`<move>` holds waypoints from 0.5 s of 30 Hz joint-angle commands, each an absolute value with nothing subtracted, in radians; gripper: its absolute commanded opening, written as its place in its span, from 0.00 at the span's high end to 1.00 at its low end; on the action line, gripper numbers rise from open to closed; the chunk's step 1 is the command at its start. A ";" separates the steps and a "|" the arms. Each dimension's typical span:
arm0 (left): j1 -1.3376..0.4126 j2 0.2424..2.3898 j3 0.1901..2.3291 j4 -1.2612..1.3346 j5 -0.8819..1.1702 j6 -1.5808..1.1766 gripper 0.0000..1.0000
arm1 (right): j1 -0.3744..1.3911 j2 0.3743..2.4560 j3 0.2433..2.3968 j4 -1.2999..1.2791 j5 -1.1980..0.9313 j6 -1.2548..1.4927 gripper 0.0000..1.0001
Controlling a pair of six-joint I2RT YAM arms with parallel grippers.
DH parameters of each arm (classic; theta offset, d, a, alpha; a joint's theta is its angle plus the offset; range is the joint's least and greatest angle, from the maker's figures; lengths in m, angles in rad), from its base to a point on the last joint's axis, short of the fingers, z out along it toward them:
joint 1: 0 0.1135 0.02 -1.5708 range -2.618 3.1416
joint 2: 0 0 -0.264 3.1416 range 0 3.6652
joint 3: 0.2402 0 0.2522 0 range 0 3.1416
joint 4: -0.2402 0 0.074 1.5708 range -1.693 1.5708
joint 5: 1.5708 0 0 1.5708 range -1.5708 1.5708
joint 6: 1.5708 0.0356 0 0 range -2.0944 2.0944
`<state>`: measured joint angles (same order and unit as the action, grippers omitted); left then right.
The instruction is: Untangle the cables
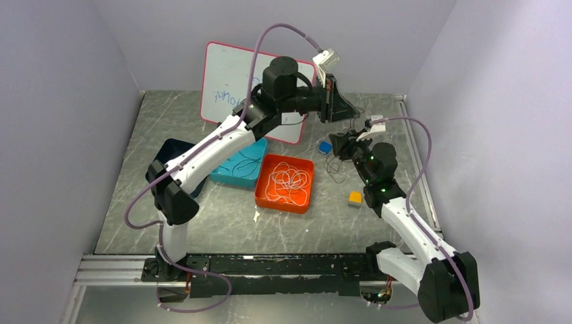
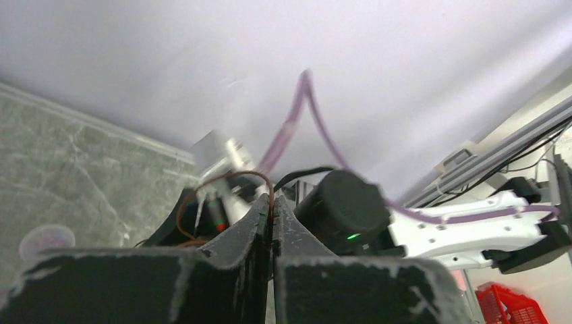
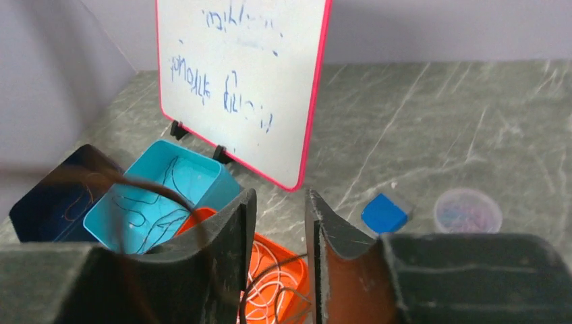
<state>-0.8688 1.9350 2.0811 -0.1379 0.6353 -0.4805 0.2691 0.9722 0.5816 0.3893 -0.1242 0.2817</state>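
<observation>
The left tool hangs high over the back of the surface. Its jaws are pressed together, pinching a thin reddish-brown cable that arches up from the tips. Just below it, the right tool has its jaws spread. A blurred dark wire crosses in front of one finger; I cannot tell whether it touches. A fine dark strand dangles beneath the tools near a blue block. White cables lie curled in the orange tray. Dark cables lie in the teal tray beside it, in front of the whiteboard.
</observation>
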 commanded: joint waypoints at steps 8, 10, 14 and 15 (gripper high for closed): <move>-0.833 1.831 2.278 -0.180 0.540 -0.486 0.93 | 0.265 1.076 0.467 0.535 -0.092 0.364 0.78; -0.811 1.819 2.282 -0.186 0.519 -0.488 0.93 | 0.266 1.094 0.447 0.539 -0.076 0.378 0.78; -0.763 1.820 2.325 -0.211 0.504 -0.480 0.93 | 0.265 1.136 0.424 0.510 -0.016 0.431 0.79; -0.752 1.823 2.339 -0.223 0.500 -0.476 0.93 | 0.265 1.145 0.423 0.491 0.007 0.446 0.79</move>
